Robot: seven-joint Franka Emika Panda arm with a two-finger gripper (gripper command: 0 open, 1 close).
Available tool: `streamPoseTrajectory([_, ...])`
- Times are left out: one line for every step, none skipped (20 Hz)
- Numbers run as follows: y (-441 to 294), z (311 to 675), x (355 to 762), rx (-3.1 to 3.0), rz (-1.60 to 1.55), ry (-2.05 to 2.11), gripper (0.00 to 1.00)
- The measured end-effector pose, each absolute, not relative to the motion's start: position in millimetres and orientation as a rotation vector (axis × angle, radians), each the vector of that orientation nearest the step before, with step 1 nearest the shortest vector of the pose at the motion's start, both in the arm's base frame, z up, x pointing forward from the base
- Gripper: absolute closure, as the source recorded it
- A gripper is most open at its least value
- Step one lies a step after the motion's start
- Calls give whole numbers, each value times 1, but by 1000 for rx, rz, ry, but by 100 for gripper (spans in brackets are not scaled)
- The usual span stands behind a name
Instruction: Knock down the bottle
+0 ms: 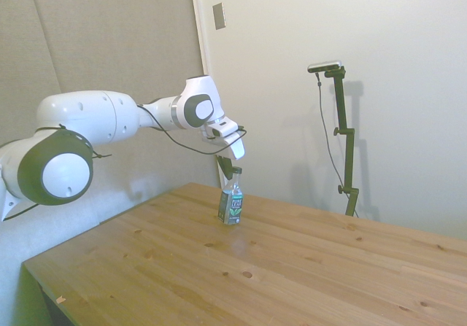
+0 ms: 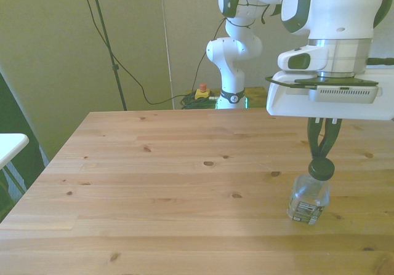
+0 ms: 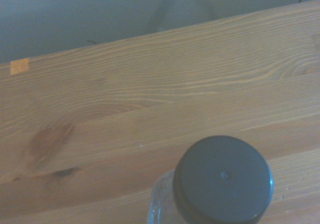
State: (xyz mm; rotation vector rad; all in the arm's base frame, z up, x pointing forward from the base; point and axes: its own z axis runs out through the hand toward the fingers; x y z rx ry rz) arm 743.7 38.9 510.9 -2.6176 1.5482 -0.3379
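The bottle [image 1: 231, 203] stands upright on the wooden table [image 1: 292, 268], clear plastic with a dark cap and a green, white and dark blue label. In the front view the bottle [image 2: 308, 200] is near the table's front right. My gripper [image 2: 322, 154] hangs straight above its cap, the dark fingers drawn together into a point that sits right at the cap's top. From the side the gripper [image 1: 229, 169] is just beside and above the cap. The wrist view looks down on the bottle [image 3: 223, 180], its round dark cap close below.
Bare table [image 2: 172, 183] spreads to the front view's left of the bottle. A small orange tape mark [image 3: 19, 66] sits near the table's edge. A white surface [image 2: 9, 144] juts in at the front view's far left. Behind the table lies a red and yellow button [image 2: 201, 91].
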Motion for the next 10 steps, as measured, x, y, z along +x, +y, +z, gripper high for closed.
streamPoseTrajectory([38,508,749,-2615,-341,1556,100])
streamPoseTrajectory([38,504,754,-2612,-342,1563,100])
streamPoseTrajectory([38,500,759,-2610,-343,1568,100])
streamPoseTrajectory([39,496,763,-2608,-345,1572,100])
streamPoseTrajectory([41,493,767,-2606,-347,1573,100])
streamPoseTrajectory([42,491,770,-2603,-351,1574,100])
streamPoseTrajectory([42,491,772,-2600,-359,1572,100])
streamPoseTrajectory([43,491,774,-2596,-370,1572,100])
streamPoseTrajectory([43,491,776,-2593,-384,1572,100])
streamPoseTrajectory([43,492,778,-2592,-397,1573,100])
